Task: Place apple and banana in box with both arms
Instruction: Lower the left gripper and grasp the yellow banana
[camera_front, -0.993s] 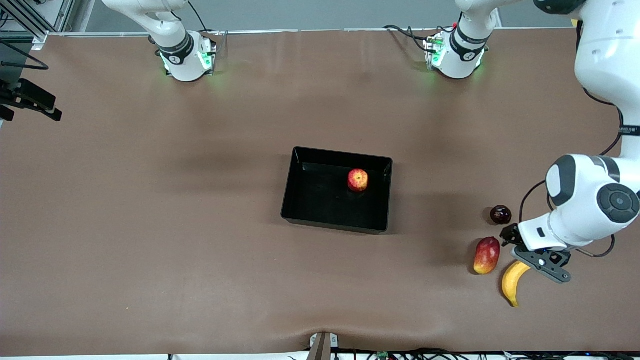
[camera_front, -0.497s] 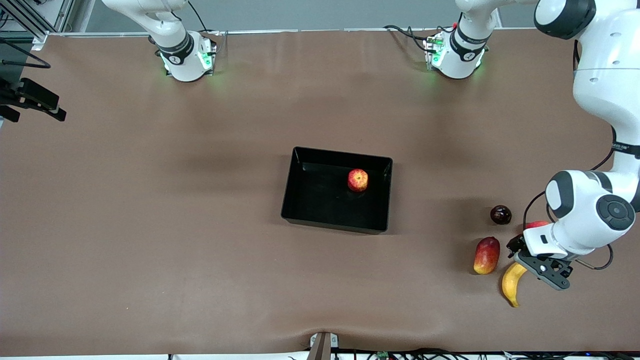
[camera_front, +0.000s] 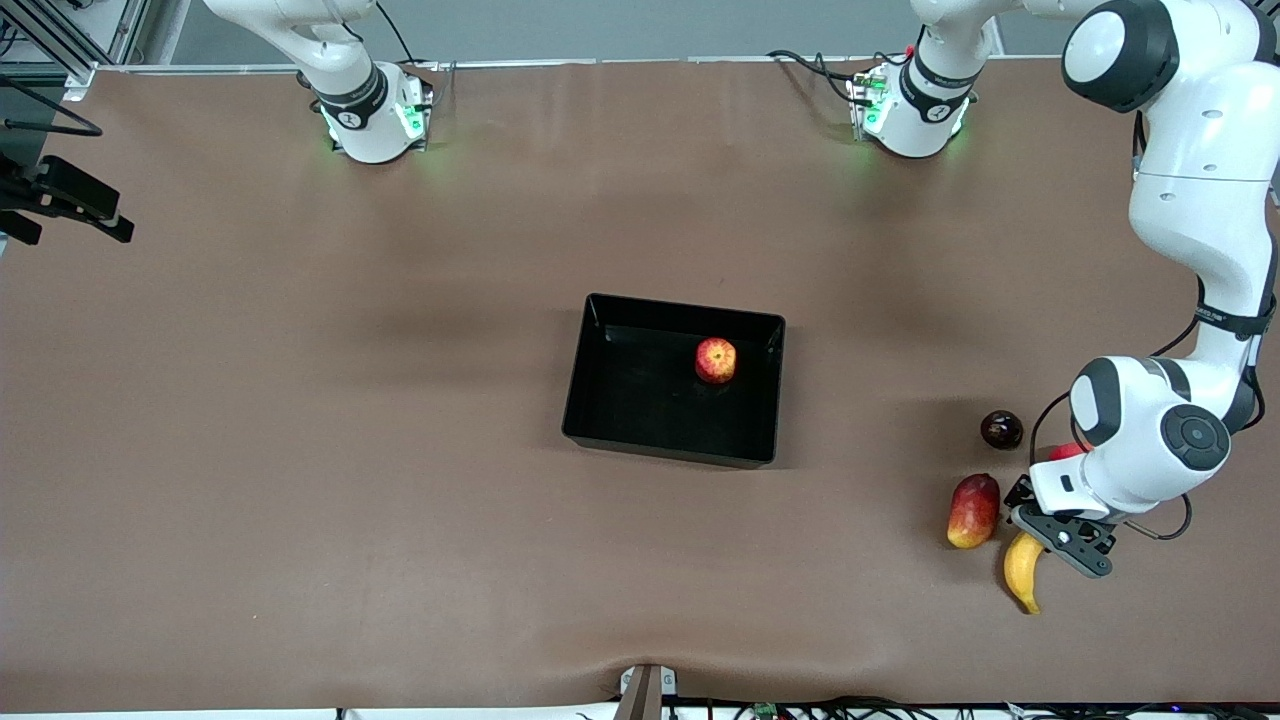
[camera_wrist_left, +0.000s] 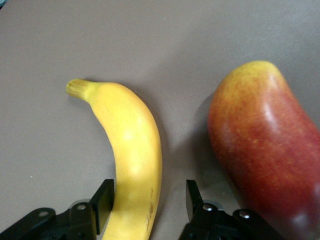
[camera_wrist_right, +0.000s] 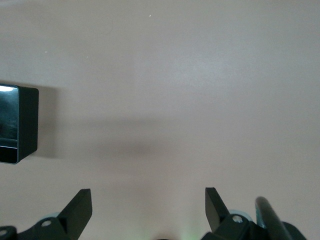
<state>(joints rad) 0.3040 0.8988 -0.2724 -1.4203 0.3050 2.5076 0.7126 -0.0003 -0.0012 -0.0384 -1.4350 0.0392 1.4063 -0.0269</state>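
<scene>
Banana (camera_front: 1022, 572): single curved yellow fruit on the worktop (camera_front: 400, 450) at the left arm's end, long axis 12 to 6 o'clock in the front view, stem tip at 6.
Left gripper (camera_front: 1045, 535): straddles its upper end, one finger (camera_wrist_left: 102, 204) touching, the other just apart.
Mango-like fruit (camera_front: 973, 511): just beside.
Apple (camera_front: 715, 360): red-yellow, in the box (camera_front: 600, 400).
Right gripper (camera_wrist_right: 148, 210): wide open, empty, over bare worktop.

Yellow banana (camera_wrist_left: 132, 150); red-yellow apple (camera_front: 715, 360); glossy black box (camera_front: 640, 440); brown table (camera_front: 300, 400).
</scene>
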